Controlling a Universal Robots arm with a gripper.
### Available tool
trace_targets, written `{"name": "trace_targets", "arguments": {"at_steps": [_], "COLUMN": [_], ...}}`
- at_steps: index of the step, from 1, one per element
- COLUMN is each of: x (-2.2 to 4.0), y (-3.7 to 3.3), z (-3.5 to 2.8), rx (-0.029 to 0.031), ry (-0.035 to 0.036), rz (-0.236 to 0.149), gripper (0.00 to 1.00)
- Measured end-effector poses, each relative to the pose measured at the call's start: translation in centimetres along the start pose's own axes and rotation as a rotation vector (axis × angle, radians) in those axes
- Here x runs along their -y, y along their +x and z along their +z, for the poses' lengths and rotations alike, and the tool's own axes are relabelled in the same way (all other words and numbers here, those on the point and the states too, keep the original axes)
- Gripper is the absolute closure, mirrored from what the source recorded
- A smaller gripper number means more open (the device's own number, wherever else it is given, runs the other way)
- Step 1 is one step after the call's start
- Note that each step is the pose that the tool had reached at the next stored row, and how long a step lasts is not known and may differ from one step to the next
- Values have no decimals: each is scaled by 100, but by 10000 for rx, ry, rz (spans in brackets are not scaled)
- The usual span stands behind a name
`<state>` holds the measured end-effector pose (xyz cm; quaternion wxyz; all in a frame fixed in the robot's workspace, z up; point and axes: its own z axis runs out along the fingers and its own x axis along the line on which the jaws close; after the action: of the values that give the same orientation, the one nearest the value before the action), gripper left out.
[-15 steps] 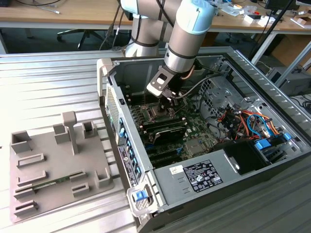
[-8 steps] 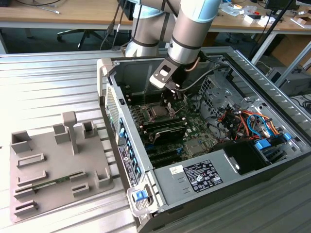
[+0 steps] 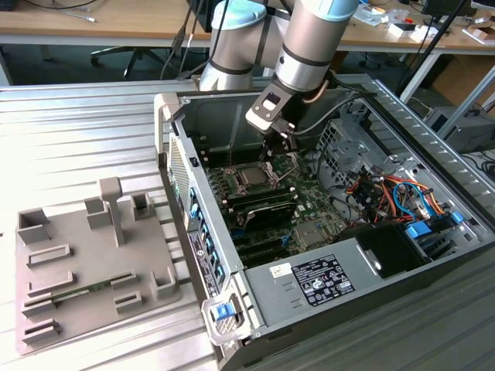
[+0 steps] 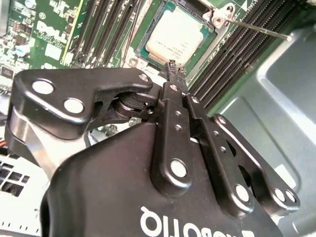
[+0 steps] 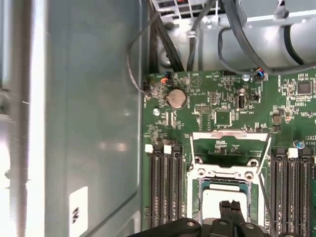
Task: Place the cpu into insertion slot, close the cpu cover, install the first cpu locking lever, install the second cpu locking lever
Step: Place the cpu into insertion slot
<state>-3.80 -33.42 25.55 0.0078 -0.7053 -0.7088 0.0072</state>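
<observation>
Case point(image 3: 216, 116) lies open on its side, and the arm reaches in over the motherboard point(image 5: 222, 94). Gripper point(image 4: 175, 66) hangs just over the socket edge, jaws pinched nearly together. We see nothing between them. cpu cover point(image 5: 229, 135) is open, tipped back off the socket, with bare board showing through its window. cpu point(image 4: 173, 37) sits in the insertion slot, silver top up. It looks flat to us in both wrist views, but we can't confirm it's fully seated. A thin locking lever point(image 4: 256, 28) sticks out free beside the socket, across the memory slots point(image 4: 247, 54).

Risks as we judge them:
- Cover is thin, springy sheet. An off-centre push likely lets it slip off the fingertips and snap down.
- Tips are close above the chip's near edge. With jaws this narrow, any downward drift puts a point load on the lid or nudges the cpu askew. We expect the socket contacts underneath bend easily.
- If the chip is slightly off its seat, the cover clamps it crooked.
- Lever is thin wire and easy to slide off. A slip sends the tips into the memory slots or the small board parts nearby.
</observation>
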Motion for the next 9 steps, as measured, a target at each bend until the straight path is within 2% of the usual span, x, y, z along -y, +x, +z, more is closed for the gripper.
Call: {"name": "trace_targets", "arguments": {"at_steps": [6, 9], "x": [-12, -13], "y": [0, 0], "z": [-119, -120], "rx": [-23, -27], "ry": [0, 0], "rz": [2, 0], "gripper": [89, 89]}}
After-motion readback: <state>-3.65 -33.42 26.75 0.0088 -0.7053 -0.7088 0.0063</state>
